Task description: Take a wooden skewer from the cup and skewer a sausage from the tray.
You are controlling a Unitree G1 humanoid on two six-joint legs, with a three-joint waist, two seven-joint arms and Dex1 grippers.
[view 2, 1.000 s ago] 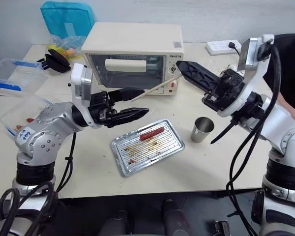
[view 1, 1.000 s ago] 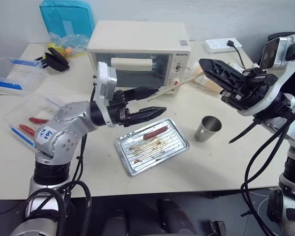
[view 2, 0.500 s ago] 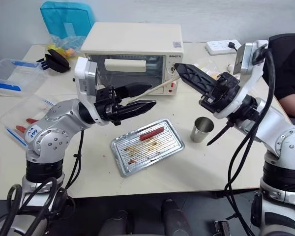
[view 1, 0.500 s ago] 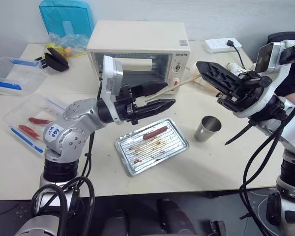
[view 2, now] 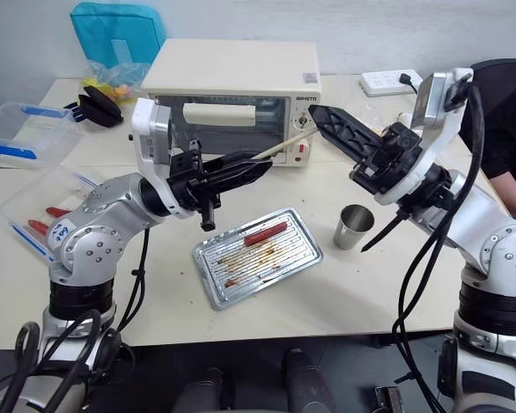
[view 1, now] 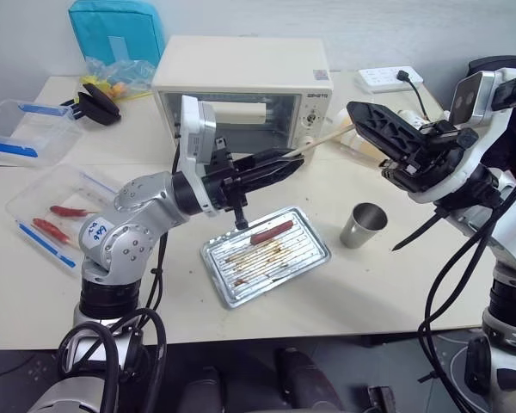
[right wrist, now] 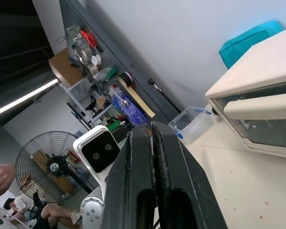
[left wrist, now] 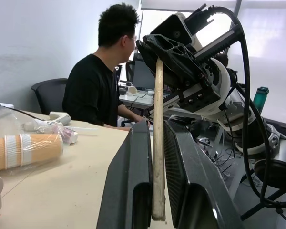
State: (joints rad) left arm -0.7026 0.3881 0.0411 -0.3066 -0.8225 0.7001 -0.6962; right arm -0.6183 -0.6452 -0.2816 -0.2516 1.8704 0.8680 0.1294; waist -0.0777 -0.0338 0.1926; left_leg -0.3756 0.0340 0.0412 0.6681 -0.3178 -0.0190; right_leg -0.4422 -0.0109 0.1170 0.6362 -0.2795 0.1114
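The wooden skewer [view 1: 320,143] hangs in the air in front of the oven, slanting up to the right between both grippers. My left gripper [view 1: 291,162] is shut on its lower end; in the left wrist view the skewer [left wrist: 157,143] stands pinched between the two black fingers [left wrist: 136,181]. My right gripper [view 1: 354,114] is shut on the upper end. Below them the tray [view 1: 314,254] lies on the table with the dark-red sausage [view 1: 272,231] in its far part. The steel cup [view 1: 363,225] stands upright to the tray's right.
A cream toaster oven [view 1: 241,86] stands behind the grippers. At the table's left lie a clear plastic box [view 1: 47,206] holding red sausages on sticks and a second box [view 1: 26,129]. A power strip [view 1: 391,79] sits at the back right. A person [left wrist: 102,86] sits beyond the table.
The left gripper's fingers, wide open a second ago, have come together on the skewer's lower end. The right gripper has kept its hold and place.
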